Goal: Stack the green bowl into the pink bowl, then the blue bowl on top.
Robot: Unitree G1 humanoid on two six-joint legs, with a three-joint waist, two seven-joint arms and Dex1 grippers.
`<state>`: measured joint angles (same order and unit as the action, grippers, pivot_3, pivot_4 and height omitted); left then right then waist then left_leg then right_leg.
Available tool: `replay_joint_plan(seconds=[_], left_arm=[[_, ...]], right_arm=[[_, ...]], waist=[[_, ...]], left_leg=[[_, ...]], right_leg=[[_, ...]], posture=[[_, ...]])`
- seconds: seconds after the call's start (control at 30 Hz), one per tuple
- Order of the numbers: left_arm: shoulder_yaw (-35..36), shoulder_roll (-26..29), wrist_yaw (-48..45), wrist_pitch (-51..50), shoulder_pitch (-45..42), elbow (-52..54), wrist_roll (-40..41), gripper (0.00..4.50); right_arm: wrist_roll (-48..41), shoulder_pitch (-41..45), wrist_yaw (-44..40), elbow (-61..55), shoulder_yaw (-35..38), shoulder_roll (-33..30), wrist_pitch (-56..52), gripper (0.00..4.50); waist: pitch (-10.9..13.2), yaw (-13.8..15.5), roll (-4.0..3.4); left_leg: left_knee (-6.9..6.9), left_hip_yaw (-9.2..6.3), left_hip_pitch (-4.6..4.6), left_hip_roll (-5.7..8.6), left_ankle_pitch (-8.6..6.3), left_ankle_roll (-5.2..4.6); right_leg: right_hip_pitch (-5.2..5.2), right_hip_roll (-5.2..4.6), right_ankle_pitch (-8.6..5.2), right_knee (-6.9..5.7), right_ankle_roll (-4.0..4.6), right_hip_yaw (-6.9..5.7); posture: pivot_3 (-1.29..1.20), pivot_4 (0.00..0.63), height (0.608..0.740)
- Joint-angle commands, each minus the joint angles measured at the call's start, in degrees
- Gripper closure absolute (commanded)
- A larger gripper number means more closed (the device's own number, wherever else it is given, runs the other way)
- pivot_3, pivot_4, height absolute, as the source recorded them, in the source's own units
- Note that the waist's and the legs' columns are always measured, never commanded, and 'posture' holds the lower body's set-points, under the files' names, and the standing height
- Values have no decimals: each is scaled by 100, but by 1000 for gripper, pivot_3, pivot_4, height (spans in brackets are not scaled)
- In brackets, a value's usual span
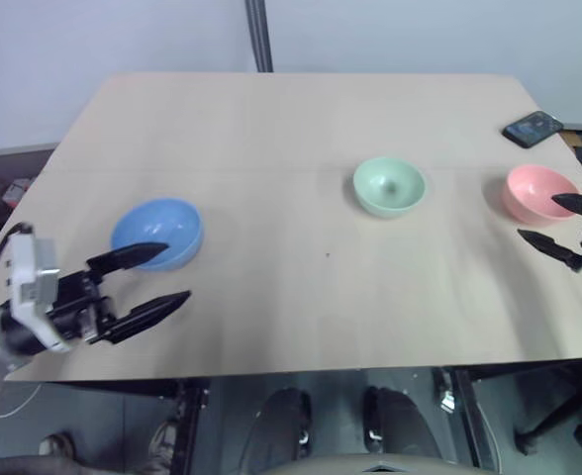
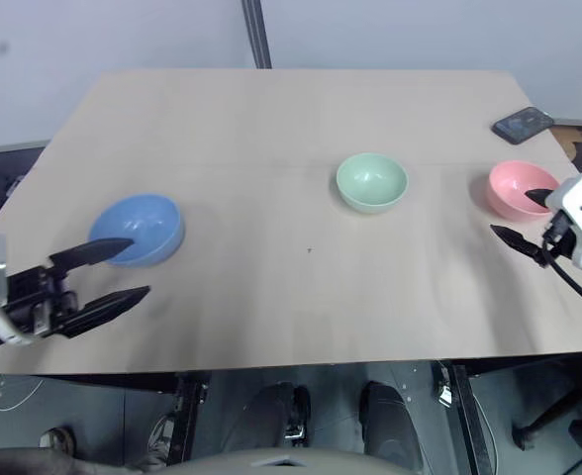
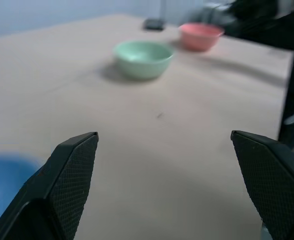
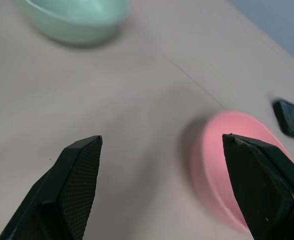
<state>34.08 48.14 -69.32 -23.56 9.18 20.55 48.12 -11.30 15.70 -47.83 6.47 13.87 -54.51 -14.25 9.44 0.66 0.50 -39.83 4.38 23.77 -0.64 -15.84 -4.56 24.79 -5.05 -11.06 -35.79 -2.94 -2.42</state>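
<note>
1. While both grippers stand wide open and empty, the left gripper (image 1: 162,274) hovers just beside the blue bowl (image 1: 157,234) and the right gripper (image 2: 525,216) just beside the pink bowl (image 2: 522,188).
2. Mid-table, the green bowl (image 1: 388,185) sits well apart from both, so nothing is stacked yet.
3. Risk: the bowls look smooth, rounded and light, so a finger meeting the rim could push one sliding across the bare wooden table (image 1: 271,129).
4. A dark phone (image 1: 533,129) lies near the pink bowl; a nudged bowl might, I think, knock it.
</note>
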Motion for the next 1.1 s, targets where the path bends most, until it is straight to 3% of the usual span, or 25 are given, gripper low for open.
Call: replay_joint_plan(seconds=[0.03, 0.23, 0.37, 0.57, 0.73, 0.83, 0.9, 1.0, 1.1], left_arm=[[-344, 81, 88, -128, -363, 372, 228, 0], [-706, -34, 294, -107, -695, 600, 191, 0], [-756, -112, 412, -87, -561, 788, 184, 0], [-713, -132, 507, -115, -492, 868, 273, 0], [-723, -148, 445, -114, -484, 830, 334, 0], [-697, -222, 397, -72, -517, 706, 413, 0], [-604, -210, 215, -81, -384, 578, 464, 0], [-481, -271, 98, 56, -218, 291, 341, 0], [-511, -272, 15, 168, -198, 153, 242, 0]], right_arm=[[635, 862, 365, 1008, -565, 154, 262, 479], [1313, 1945, 422, 2533, -1313, 375, 694, 479], [1597, 2458, 459, 3415, -1570, 507, 927, 1596], [1741, 2852, 419, 3958, -1673, 593, 1237, 4422], [1777, 2923, 358, 3930, -1699, 603, 1393, 4422], [1218, 2514, -369, 2819, -1555, 677, 1476, 4422], [324, 1822, -991, 972, -1484, 783, 751, 4422], [-382, 941, -1090, -1708, -1973, 982, -589, 4422], [-372, 829, -895, -2856, -2664, 1329, -1390, 4422]], waist=[[2, -8, 0], [7, -26, -4], [7, -61, -4], [8, -139, -4], [8, -152, -5], [9, -148, -7], [9, -153, -8], [10, -143, -11], [9, -134, -9]], left_leg=[[0, 1, 1, 1, 0, -1], [0, 10, 3, 4, 2, -3], [0, 12, 4, 4, 2, -3], [0, 11, -2, 4, 3, -1], [0, 13, -3, 3, 4, 0], [0, 14, -3, 2, 4, 0], [0, 12, -2, -2, 5, 3], [5, 4, -4, -21, 7, 10], [5, 1, -4, -23, 9, 14]], right_leg=[[0, 2, 0, 0, 0, 2], [2, 11, 1, 3, -1, 8], [1, 14, 1, 4, -3, 9], [-2, 14, 1, -2, -4, 10], [-1, 15, 2, -3, -6, 12], [-1, 15, 3, -3, -7, 13], [0, 17, 13, -4, -26, 12], [0, 26, 14, -8, -26, 2], [-1, 26, 8, -8, -16, -3]], posture=[[0, 150, 740], [0, 150, 740], [0, 150, 740], [0, 150, 740], [0, 150, 740], [0, 150, 740], [0, 150, 740], [0, 150, 740], [0, 150, 740]])
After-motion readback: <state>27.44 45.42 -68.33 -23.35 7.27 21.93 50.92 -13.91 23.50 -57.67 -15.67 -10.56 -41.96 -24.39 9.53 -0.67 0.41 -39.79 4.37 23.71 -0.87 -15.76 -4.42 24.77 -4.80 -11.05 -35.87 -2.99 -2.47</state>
